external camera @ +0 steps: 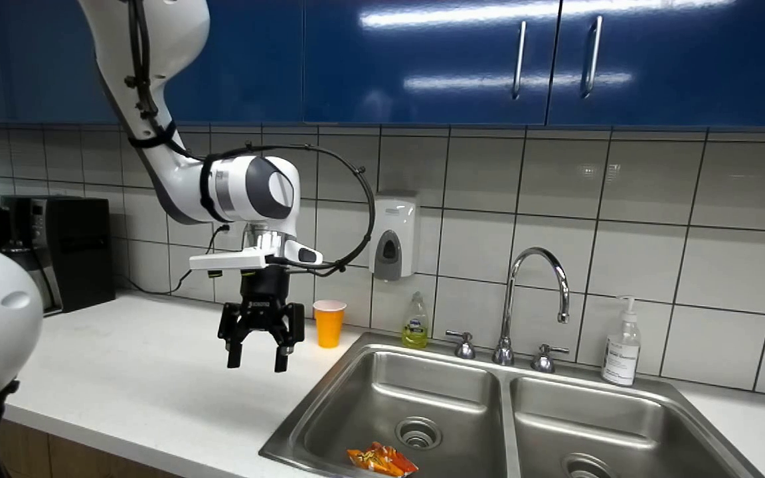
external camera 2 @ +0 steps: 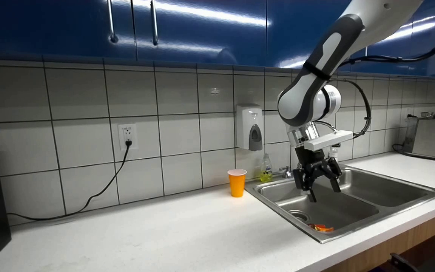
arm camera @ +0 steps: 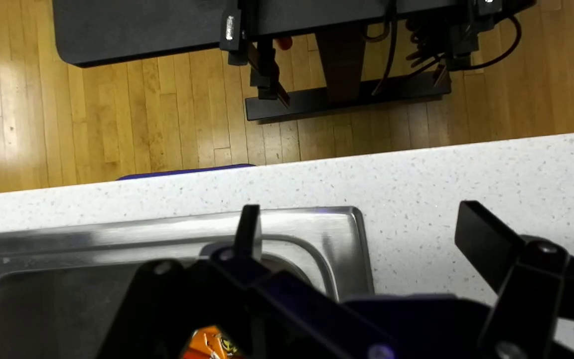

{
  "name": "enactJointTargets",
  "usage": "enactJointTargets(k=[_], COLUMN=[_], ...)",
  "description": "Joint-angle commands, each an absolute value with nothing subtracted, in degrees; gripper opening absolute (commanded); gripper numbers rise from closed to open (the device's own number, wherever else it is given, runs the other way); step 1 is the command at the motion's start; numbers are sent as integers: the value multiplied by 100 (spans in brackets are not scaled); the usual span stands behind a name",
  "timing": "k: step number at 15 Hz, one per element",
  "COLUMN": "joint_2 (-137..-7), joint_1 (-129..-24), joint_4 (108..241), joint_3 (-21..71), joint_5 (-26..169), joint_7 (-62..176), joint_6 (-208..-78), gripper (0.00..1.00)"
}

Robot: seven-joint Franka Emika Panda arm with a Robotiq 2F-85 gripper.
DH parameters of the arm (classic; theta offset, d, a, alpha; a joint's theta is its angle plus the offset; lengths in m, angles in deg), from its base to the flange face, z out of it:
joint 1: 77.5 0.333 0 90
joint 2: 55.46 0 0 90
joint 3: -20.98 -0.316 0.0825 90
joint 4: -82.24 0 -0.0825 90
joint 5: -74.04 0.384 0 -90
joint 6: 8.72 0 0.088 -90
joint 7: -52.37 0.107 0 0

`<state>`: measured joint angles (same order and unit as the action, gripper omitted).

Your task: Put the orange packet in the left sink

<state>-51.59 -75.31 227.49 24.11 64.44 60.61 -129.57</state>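
The orange packet (external camera: 382, 459) lies on the bottom of the left sink (external camera: 349, 418), near its front edge and in front of the round drain. It also lies in the basin in an exterior view (external camera 2: 322, 228). In the wrist view only a corner of the packet (arm camera: 210, 344) shows; the rest is hidden behind a gripper finger. My gripper (external camera: 257, 364) is open and empty, pointing down, raised above the level of the counter. It also shows in an exterior view (external camera 2: 324, 194). In the wrist view the fingers (arm camera: 359, 214) stand wide apart above the sink's corner and the counter.
An orange cup (external camera: 328, 324) stands upright on the counter near the wall. A dish soap bottle (external camera: 416, 322), a faucet (external camera: 505, 312) and a pump bottle (external camera: 621, 348) stand behind the sink. The right basin (external camera: 588, 411) adjoins. Black machines stand at the counter's far end (external camera: 77, 252).
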Motion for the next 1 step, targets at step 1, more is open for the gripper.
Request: enactJointTargets(k=[1], joint_2=[-5160], joint_1=[-7644], joint_4=[22745], joint_3=[2295], joint_5=[6454], joint_7=[6054], joint_6=[-12950], gripper=[100])
